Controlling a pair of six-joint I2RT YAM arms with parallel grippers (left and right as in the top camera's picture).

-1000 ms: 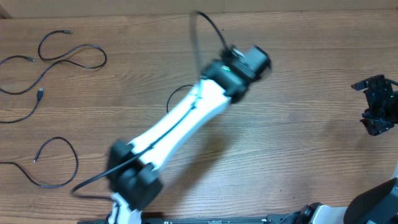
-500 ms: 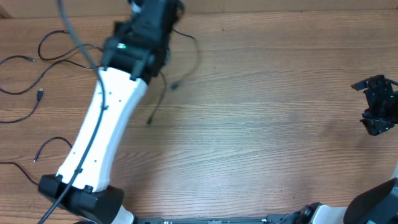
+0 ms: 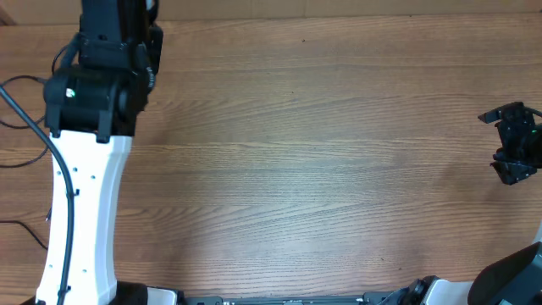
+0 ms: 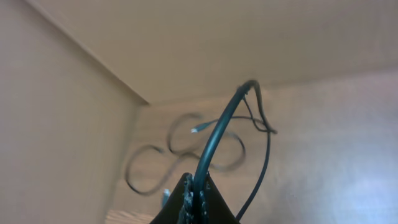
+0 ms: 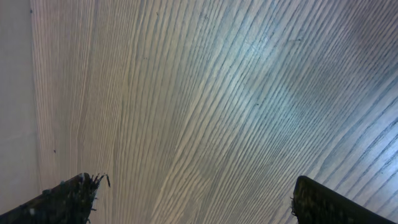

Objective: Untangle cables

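My left gripper (image 4: 198,188) is shut on a thin black cable (image 4: 219,134). The cable rises out of the jaws, kinks at the top and hangs back down in a thin strand. Behind it, other cables (image 4: 186,146) lie in blurred loops on the wood, one with a silvery tip (image 4: 196,129). From overhead the left gripper (image 3: 127,21) is at the back left corner, with the arm covering most of the cables. Short stretches of cable (image 3: 17,163) show at the left edge. My right gripper (image 5: 199,205) stands open over bare wood, also at the far right overhead (image 3: 512,144).
The wooden table (image 3: 339,152) runs wall to wall. A pale wall (image 4: 62,93) stands close beside the left gripper, at the back left corner. The left arm's white link (image 3: 85,212) and its own thick black cable (image 3: 38,131) lie over the table's left side.
The left arm has swung from the table's middle to the back left corner, carrying the cable with it. The right arm has not moved.
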